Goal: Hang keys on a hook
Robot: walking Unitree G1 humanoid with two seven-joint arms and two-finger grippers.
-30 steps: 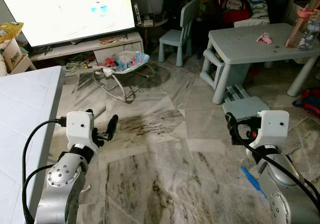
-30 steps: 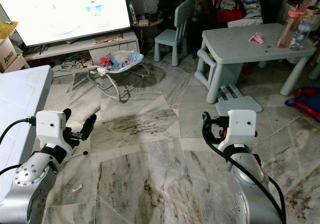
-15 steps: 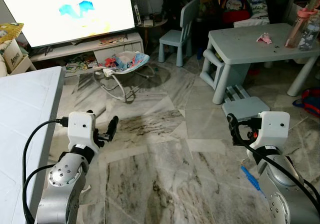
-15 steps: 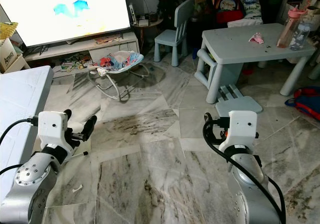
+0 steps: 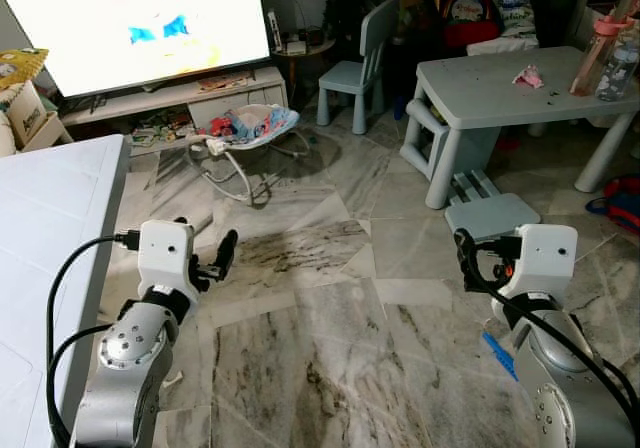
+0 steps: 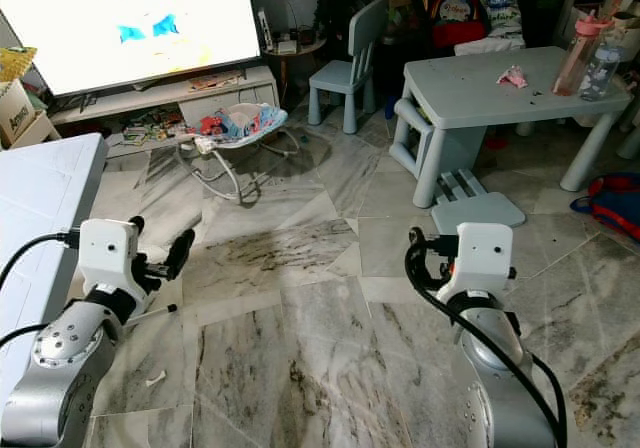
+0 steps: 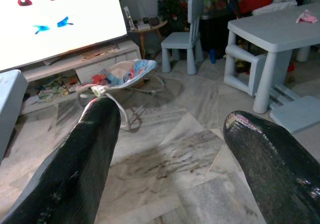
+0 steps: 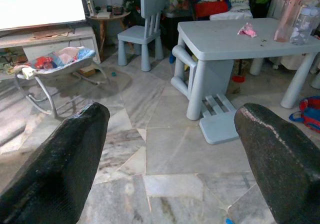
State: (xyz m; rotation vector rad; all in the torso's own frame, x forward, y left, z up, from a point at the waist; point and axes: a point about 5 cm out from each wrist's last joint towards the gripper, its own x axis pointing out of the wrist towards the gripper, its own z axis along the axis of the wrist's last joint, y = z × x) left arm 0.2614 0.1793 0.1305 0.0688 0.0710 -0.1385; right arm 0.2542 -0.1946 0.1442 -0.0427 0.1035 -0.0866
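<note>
Moved: barely anything; both arms held as before, TV picture changed.
Left gripper (image 7: 170, 149): fingers spread, nothing between.
Right gripper (image 8: 172, 154): fingers spread, bare.
Ahead of right gripper: blue table (image 8: 235, 39), far edge cut off.

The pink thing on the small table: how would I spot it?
Find the pale blue children's table at the right. Two bottles stand at its far right end; the crumpled pink thing lies alone mid-table, flat and soft-looking, unlike the upright bottles.
</note>
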